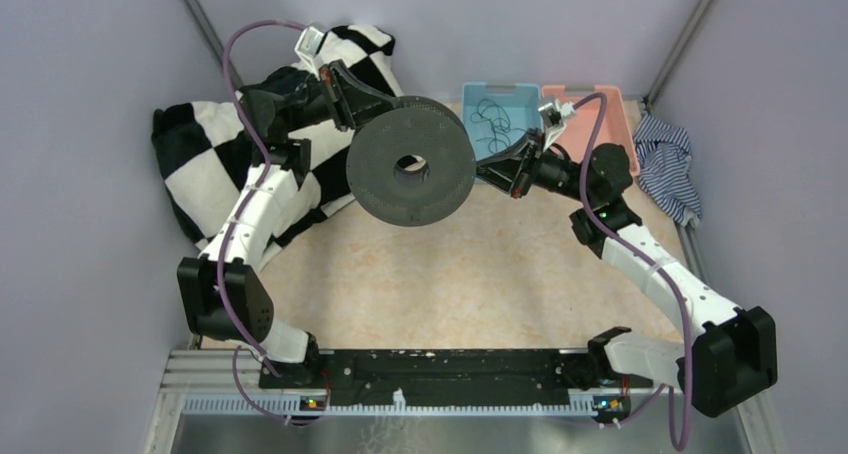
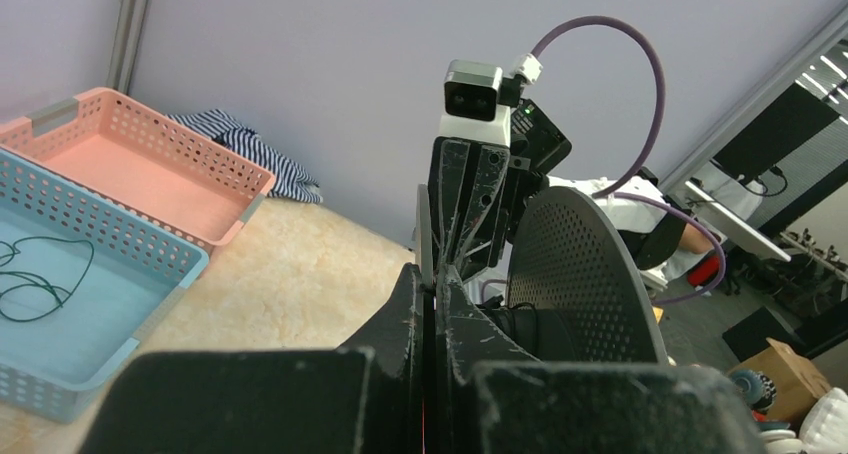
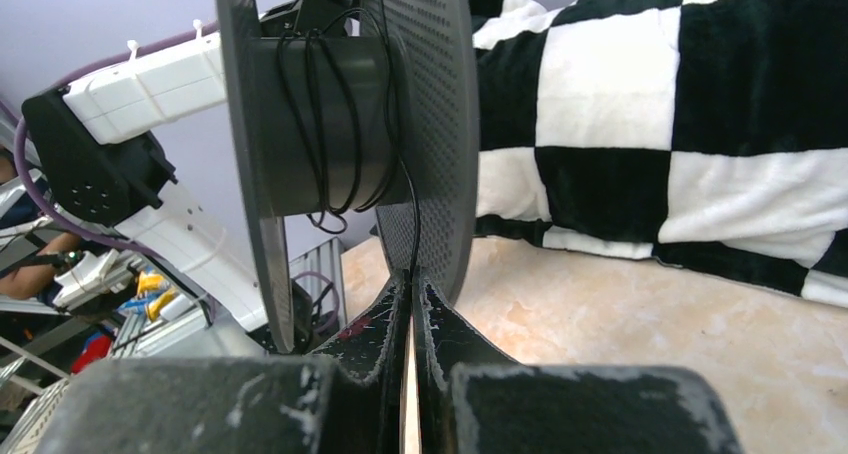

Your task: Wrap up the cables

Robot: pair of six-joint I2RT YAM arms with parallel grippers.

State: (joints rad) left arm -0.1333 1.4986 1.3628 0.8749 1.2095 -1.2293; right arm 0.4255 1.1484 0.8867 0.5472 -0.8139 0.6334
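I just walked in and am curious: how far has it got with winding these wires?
Partly done. A few turns of cable already sit on the spool. The left gripper grips the spool by its rim while the right gripper pinches the strand. More tangled wire waits in the blue basket.

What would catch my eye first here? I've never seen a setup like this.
A big dark perforated spool is held up over the middle of the table, the left tool pinching its rim and the right tool pinching a thin black cable that is wound loosely on its core. At the back left lies a bold black-and-white checkered cloth, and at the back a blue basket holds more tangled cables.
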